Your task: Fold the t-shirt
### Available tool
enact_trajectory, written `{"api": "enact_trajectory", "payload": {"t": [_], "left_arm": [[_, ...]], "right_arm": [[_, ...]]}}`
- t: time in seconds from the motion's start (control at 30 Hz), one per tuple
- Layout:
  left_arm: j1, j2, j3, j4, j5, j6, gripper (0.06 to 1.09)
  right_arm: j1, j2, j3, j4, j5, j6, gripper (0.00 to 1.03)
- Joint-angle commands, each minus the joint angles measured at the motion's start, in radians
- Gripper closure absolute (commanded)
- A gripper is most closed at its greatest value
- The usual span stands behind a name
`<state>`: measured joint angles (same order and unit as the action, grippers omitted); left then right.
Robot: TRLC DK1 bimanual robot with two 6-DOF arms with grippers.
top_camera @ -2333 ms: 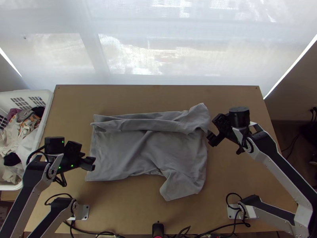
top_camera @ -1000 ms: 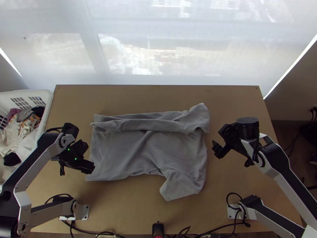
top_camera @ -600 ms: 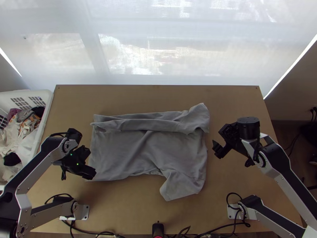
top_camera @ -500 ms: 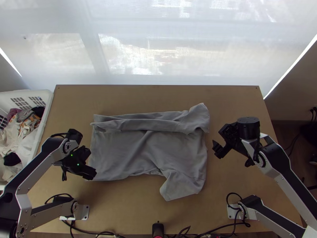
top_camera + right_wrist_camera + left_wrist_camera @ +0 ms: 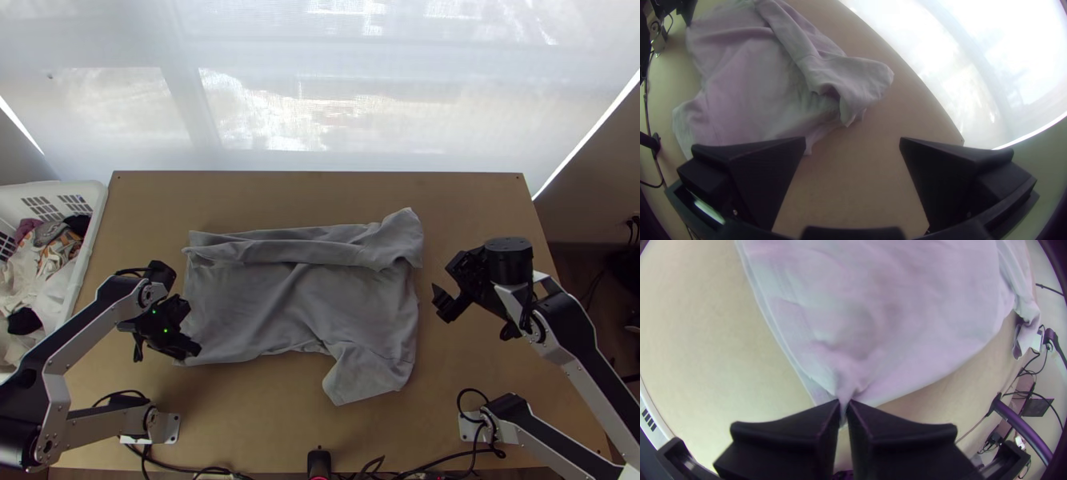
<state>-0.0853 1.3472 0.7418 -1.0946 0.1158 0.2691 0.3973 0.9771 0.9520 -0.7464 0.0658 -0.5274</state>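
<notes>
T-shirt (image 5: 296,308), grey and limp, lies mid-table with its far side turned over in a long band (image 5: 308,252) and a flap (image 5: 364,372) sticking out toward the near edge. I'd expect it to be light, floppy and quick to crease; nothing here should break, but a single-corner pull would likely skew it. The left gripper (image 5: 843,406) has its fingers pressed together on the near-left corner, a fair place to take hold, though it may be pinching one layer or two. The right gripper (image 5: 853,142) has its fingers spread wide, holding nothing, just off the cloth's right side; the flap's outer corner would be a sensible second grip, so the near side could rise evenly. Beyond the cloth, the table (image 5: 320,196) gives open room at the far side and on the right. The white basket (image 5: 90,240) crowds the left arm, so lifting inward looks safer than swinging out.
</notes>
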Motion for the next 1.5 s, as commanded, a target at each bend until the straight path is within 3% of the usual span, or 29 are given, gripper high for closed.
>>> {"api": "enact_trajectory", "payload": {"t": [0.0,0.33,0.6,1.1,1.47], "left_arm": [[-0.021,0.004,-0.001,0.010,0.010,-0.005,1.05],[-0.001,-0.043,0.041,0.006,0.008,-0.030,1.05],[0.025,-0.057,0.041,0.012,0.007,-0.054,1.05],[0.029,-0.066,0.056,0.019,0.001,-0.117,1.05],[0.035,-0.043,0.053,0.050,-0.001,-0.130,1.05]], "right_arm": [[0.026,-0.015,0.036,-0.051,-0.001,0.004,0.05],[0.443,-0.017,0.037,-0.326,-0.046,0.018,0.05],[0.721,0.064,0.002,-0.289,-0.100,0.030,0.05],[0.880,0.279,-0.032,0.110,-0.161,0.038,0.05],[0.951,0.383,-0.042,0.200,-0.176,0.104,0.05]]}}
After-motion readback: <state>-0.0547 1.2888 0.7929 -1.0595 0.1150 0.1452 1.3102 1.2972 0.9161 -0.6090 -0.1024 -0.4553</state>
